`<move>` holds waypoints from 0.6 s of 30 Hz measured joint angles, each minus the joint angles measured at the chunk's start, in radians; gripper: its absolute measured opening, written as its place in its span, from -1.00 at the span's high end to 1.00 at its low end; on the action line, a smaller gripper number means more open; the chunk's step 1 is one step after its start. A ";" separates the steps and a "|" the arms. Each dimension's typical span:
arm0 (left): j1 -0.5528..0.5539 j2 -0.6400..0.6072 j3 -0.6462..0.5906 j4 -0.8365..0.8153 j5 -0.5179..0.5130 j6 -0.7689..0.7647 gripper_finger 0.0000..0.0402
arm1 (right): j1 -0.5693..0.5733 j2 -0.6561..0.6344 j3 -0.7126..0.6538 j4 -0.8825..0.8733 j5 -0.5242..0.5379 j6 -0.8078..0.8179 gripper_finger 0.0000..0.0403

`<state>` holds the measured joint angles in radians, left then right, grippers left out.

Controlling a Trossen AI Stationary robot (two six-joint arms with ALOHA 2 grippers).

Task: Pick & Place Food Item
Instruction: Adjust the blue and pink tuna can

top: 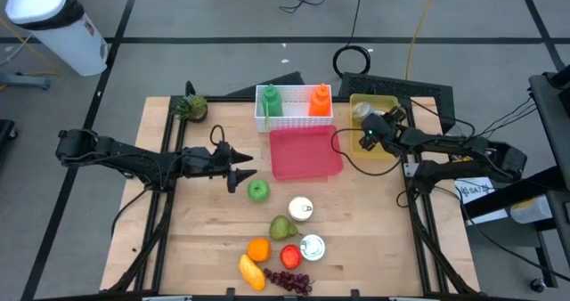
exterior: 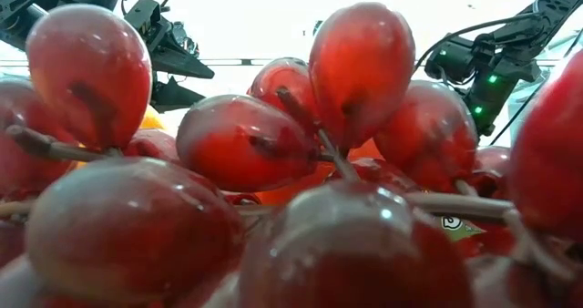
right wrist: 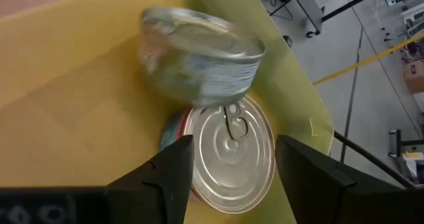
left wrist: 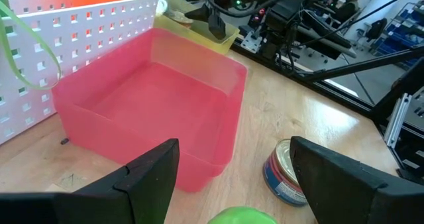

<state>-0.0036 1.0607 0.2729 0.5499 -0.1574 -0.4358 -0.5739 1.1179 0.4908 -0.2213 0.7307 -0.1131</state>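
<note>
The right gripper (right wrist: 228,174) hangs over the yellow bin (top: 390,141) with its jaws apart and nothing clamped. A pull-tab can (right wrist: 232,154) sits directly between and just ahead of them, lid up. A second can (right wrist: 202,55) lies beyond the first, tilted against it and blurred, as if tumbling or just let go. That is the first hazard, as I judge it: the tilted can may roll onto the one between the jaws or against the bin wall, and a closing move now could pinch both or catch a rim and flip one out.

The left gripper (left wrist: 232,177) is over the counter (top: 205,248), jaws spread and empty. A green apple (left wrist: 242,217) lies just under and between them, only its top visible. A labelled tin (left wrist: 286,174) shows just inside one jaw, and the pink tray (left wrist: 159,105) lies straight ahead of the jaws, near but not touching.

If the apple is the next pick, its round, smooth skin could squirt out of a grip set off-centre and roll toward the tin or the other fruit. A wide descent could also clip the tin with the outer jaw. A low carry toward the tray risks striking its near wall and shoving it against the white perforated basket (left wrist: 79,32) beside it.
</note>
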 joint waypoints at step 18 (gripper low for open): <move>0.000 0.000 0.000 0.000 0.000 0.001 -0.50 | 0.000 -0.023 0.000 -0.184 -0.289 0.342 0.16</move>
<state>-0.0036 1.0607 0.2729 0.5499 -0.1574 -0.4347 -0.5743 1.0952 0.4904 -0.4049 0.4419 0.2287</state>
